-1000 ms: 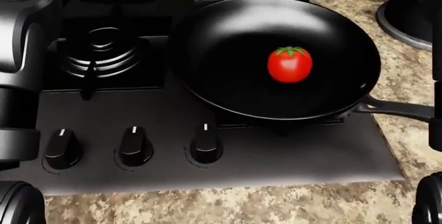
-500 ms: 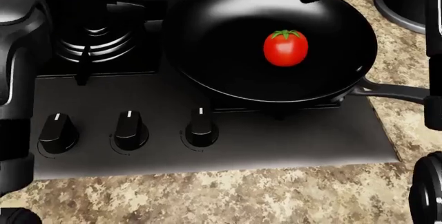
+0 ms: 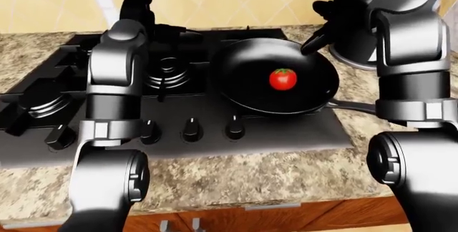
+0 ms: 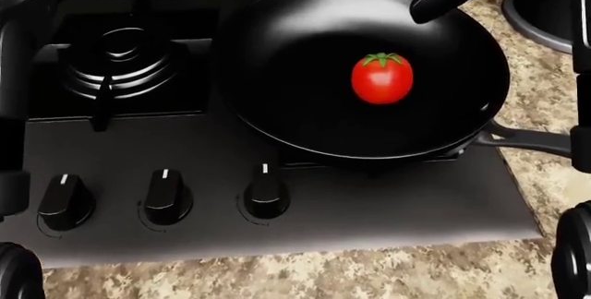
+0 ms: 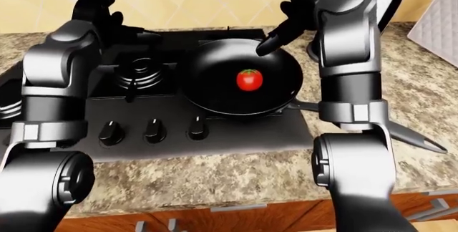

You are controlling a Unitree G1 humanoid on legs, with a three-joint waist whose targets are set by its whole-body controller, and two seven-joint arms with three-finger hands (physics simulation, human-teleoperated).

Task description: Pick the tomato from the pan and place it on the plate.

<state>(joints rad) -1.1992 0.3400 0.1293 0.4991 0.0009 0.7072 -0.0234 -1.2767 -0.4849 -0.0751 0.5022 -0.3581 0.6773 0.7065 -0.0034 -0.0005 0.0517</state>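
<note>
- Tomato [image 4: 382, 77] is sitting loose in the pan [image 4: 277, 70], a bit right of the pan's middle, stem up, nothing touching it.
- Pan is resting on the stove's [image 3: 286, 146] right burner, handle [image 4: 531, 140] pointing toward the right edge of the counter [image 5: 236, 173].
- Right hand [image 5: 290, 4] is hovering above the pan's far-right rim; one finger [image 4: 432, 1] is pointing down over the rim, clear of the tomato. Fingers are spread and holding nothing.
- Step in hand, as I read it: reach phase, grasp not yet made.
- Next move is calling for: bring the right hand down and in toward the near-left until the fingers are standing either side of the tomato, then close. It is round and will likely roll on the curved pan, so a gentle, centred close.
- Left hand [image 3: 139, 1] is raised over the stove's far-left side, well apart from the pan, fingers loose and empty.
- Plate: can't identify it for sure; a round base [image 4: 540, 22] is sitting near the counter's far-right corner, mostly hidden by the right arm.
</note>
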